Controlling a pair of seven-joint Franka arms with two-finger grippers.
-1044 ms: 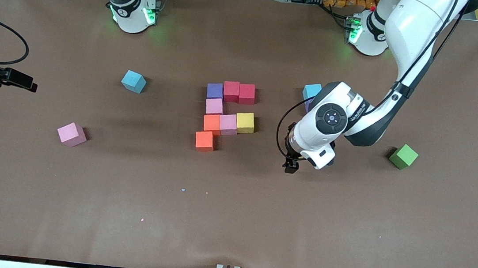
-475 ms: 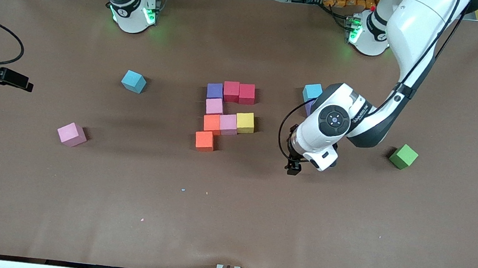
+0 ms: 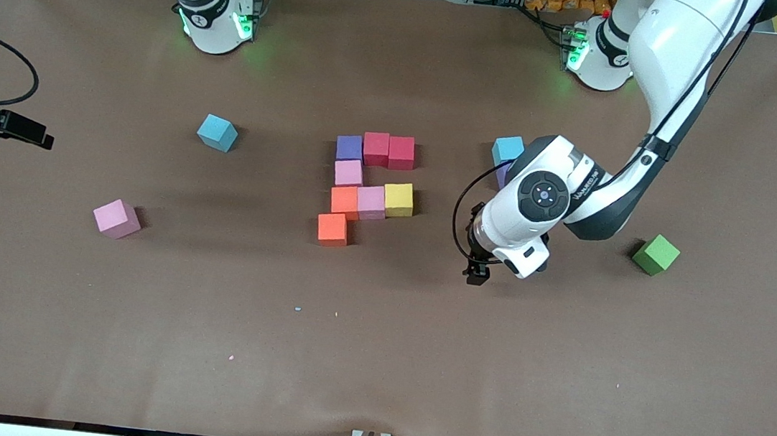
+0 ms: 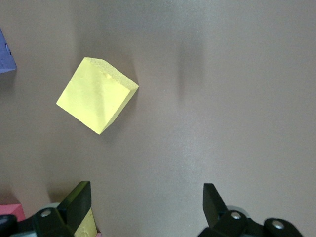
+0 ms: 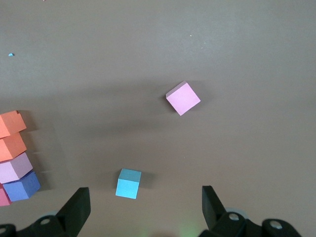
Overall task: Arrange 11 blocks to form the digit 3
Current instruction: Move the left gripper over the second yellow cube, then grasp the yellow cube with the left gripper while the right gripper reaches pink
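Front view: lying mid-table, part-built figure of matte foam cubes [image 3: 371, 202]; hovering toward its left-arm end, left gripper [image 4: 145, 190], jaws apart, beside loose yellow foam cube [image 4: 97, 95], probably light, squashy, suiting flat-face pinching; waiting toward its right-arm end, right gripper [image 5: 145, 195], jaws apart.

A loose yellow block [image 4: 96, 95] is lying skewed on the brown worktop [image 4: 227, 98]. The left pincer [image 4: 145, 210] is hovering wide open above it, empty.

Cluster of matte foam cubes: one purple [image 3: 349, 147], two red [image 3: 375, 148], two pink [image 3: 348, 172], two orange [image 3: 345, 201], one yellow [image 3: 398, 199]. Loose cubes: pink [image 3: 116, 218], two light-blue [image 3: 217, 132], green [image 3: 656, 254], yellow [image 4: 97, 95]. Plain brown desk [image 3: 373, 361].
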